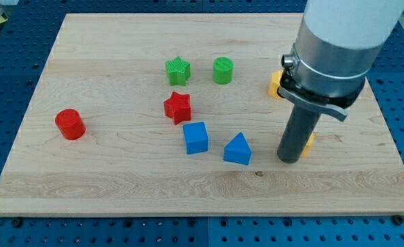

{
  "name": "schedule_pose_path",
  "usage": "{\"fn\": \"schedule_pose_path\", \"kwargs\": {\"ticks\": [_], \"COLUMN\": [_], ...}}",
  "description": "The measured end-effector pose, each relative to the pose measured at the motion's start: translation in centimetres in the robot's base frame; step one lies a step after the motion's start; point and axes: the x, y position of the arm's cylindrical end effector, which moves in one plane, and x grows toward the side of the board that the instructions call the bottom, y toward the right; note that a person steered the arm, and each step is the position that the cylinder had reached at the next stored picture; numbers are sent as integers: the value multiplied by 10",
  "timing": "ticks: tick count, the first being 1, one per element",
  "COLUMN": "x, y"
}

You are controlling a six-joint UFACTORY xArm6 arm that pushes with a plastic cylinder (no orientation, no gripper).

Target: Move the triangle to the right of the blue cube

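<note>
Wooden board (119, 171); blue triangle (238, 149) between blue cube (195, 137), my tip (289, 159)

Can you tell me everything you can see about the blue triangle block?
The blue triangle is a small solid block, plain blue, like matte plastic. It has a sloped top rising to a ridge, and it rests flat on the wooden board near the view's bottom middle. The blue cube sits close on its left, with a small gap between them. My tip stands to its right, not touching it. Nothing touches it but the board.
</note>
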Motion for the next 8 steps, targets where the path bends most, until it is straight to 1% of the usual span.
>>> {"fn": "schedule_pose_path", "kwargs": {"ticks": [2,4,5,6,8], "x": [53,48,46,30,16], "y": [-11,-78,-78,-78,-78]}}
